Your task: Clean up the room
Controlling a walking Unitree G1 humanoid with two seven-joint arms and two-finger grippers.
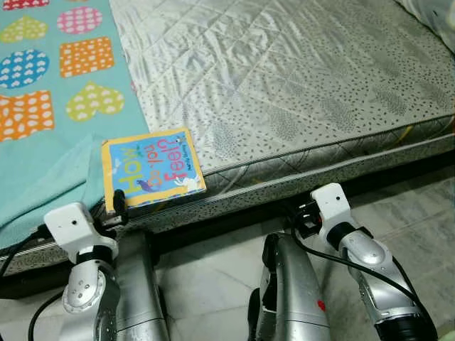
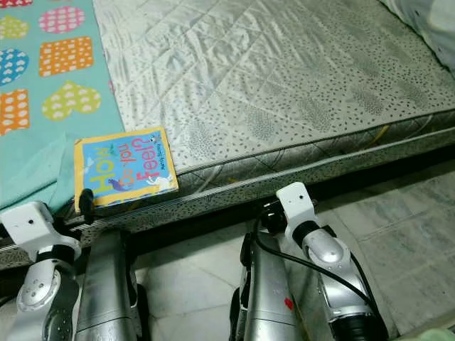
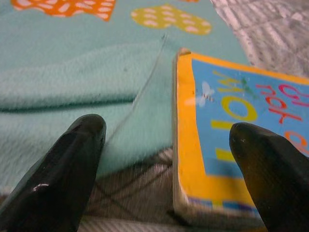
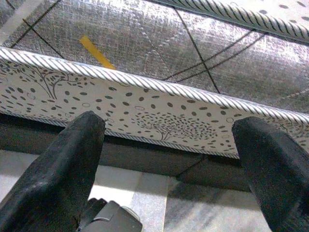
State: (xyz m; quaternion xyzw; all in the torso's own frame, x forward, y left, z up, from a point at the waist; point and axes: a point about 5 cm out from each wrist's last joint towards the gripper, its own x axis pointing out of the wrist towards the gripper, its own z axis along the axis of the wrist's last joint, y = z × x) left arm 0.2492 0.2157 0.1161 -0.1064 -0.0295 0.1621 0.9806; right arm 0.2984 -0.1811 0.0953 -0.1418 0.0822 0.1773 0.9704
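We stand at the near edge of the bed (image 1: 298,85), and the thing to tidy here is the board book (image 1: 153,166), the one with "How do you feel?" on its blue, yellow-bordered cover. It lies flat at the mattress's near left edge, its left part resting on the teal blanket (image 1: 43,163) with the coloured hearts and squares, its near edge almost flush with the piped mattress border.

Our left gripper (image 3: 166,145) sits just at the book's near left corner with its jaws spread wide. In the left wrist view one finger lies over the cover while the other hovers over the blanket, so the book's left edge runs between them, but we cannot tell if either pad touches.

To do this pick well, we judge that we should:
- take the book by its thickness, one finger above the cover and one beneath the near edge, since it lies flat;
- keep the lower finger clear of the blanket fold so we do not drag cloth along;
- close only once the corner is well between the fingers, because a rigid, glossy cover could slip from a shallow pinch.

Our right gripper (image 4: 169,145) hangs low by the bed's side, jaws also spread wide and holding nothing.
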